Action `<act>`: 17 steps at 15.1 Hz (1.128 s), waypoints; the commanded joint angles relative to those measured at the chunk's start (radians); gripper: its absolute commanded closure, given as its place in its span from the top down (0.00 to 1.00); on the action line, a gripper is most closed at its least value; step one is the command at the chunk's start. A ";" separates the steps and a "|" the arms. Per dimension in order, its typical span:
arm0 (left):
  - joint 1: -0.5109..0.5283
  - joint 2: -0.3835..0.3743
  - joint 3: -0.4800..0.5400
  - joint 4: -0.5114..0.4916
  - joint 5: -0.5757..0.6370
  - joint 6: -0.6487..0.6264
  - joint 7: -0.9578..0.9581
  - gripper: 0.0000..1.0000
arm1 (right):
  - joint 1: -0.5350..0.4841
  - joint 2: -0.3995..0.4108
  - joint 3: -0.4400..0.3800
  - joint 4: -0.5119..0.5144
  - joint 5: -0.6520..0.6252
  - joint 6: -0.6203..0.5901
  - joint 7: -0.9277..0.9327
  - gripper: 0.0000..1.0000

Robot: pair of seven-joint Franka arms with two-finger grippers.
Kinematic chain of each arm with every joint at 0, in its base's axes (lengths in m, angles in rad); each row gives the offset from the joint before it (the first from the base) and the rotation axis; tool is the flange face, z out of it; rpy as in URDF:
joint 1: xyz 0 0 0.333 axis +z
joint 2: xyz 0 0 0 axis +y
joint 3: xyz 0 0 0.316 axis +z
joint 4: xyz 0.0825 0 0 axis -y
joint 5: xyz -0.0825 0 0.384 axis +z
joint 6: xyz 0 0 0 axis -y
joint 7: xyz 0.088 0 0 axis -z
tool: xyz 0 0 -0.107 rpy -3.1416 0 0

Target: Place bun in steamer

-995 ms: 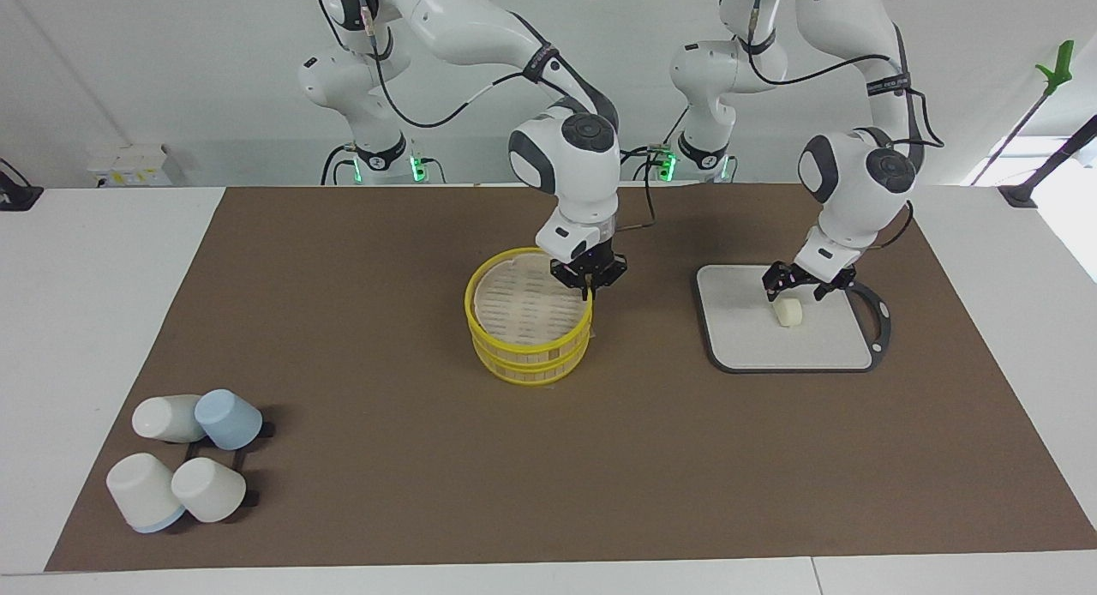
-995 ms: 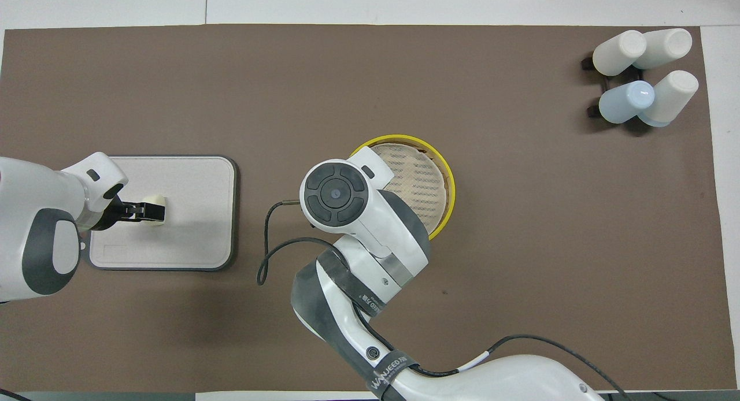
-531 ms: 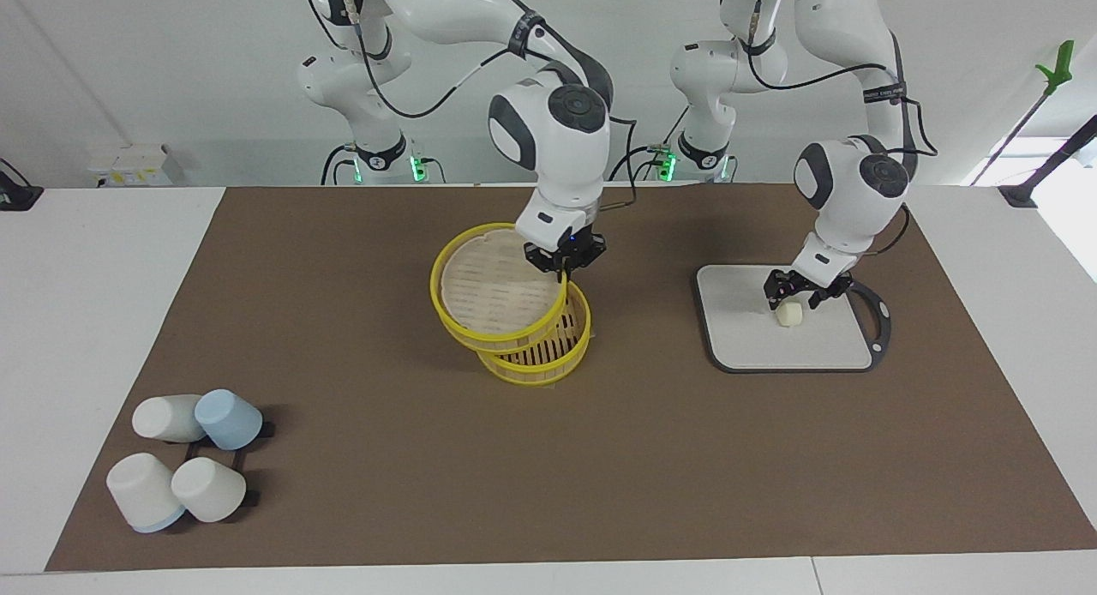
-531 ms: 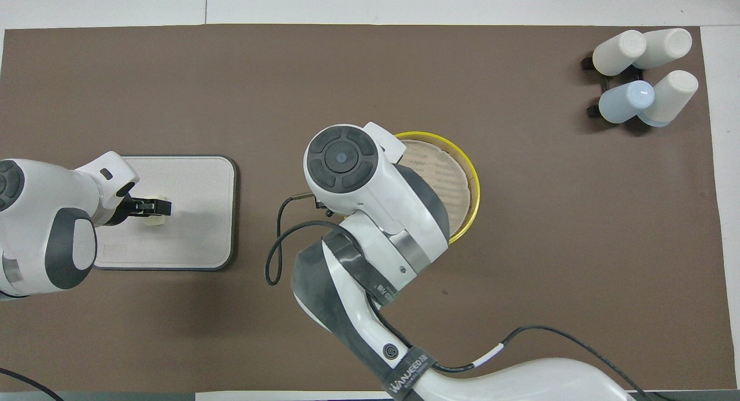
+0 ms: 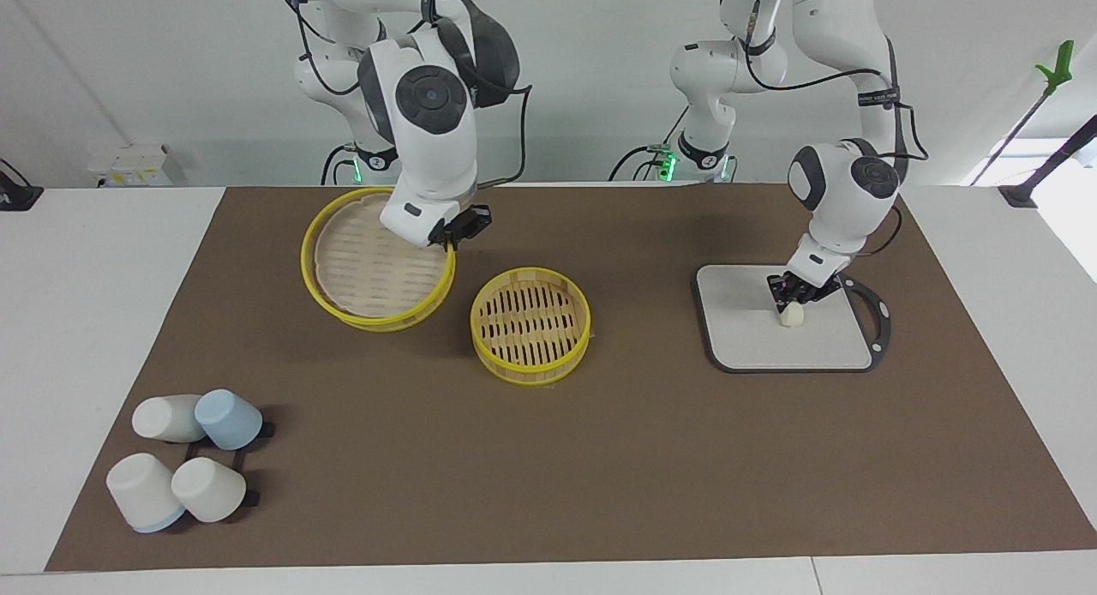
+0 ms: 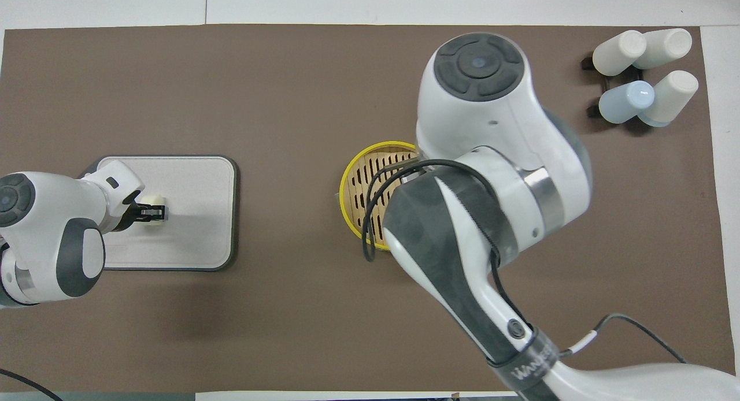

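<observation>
Left fingers: my left gripper point(image 5: 794, 296) is down on the bun point(image 5: 791, 315), fingers clenched across its short sides.
Right fingers: my right gripper point(image 5: 452, 232) pinches the yellow rim of the lid point(image 5: 377, 261), held up, tilted, over the desk point(image 5: 600, 458) toward the right arm's end.
Bun: on the grey board point(image 5: 746, 338), toward the left arm's end, well apart from the steamer point(image 5: 531, 324).
Handling, my guess: soft and light dough; a hard squeeze would dent it, a loose one may let it slip. Holding it across the middle, low on its sides, looks best.
Steamer: open on the desk, slatted base bare, ready for the bun.
Lid: stiff and light; gripped at one edge, it may swing.
Hidden: overhead, my right arm covers the lid, its gripper and part of the steamer. The bun has not left the board, I can tell.
Elsewhere: cups point(image 5: 184, 466) lie tipped at the right arm's end, farther from the robots.
</observation>
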 commanded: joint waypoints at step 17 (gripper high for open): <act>-0.708 0.368 0.005 0.651 -0.077 -0.123 -1.050 0.22 | -0.088 -0.037 0.014 -0.042 -0.147 -0.011 -0.242 0.00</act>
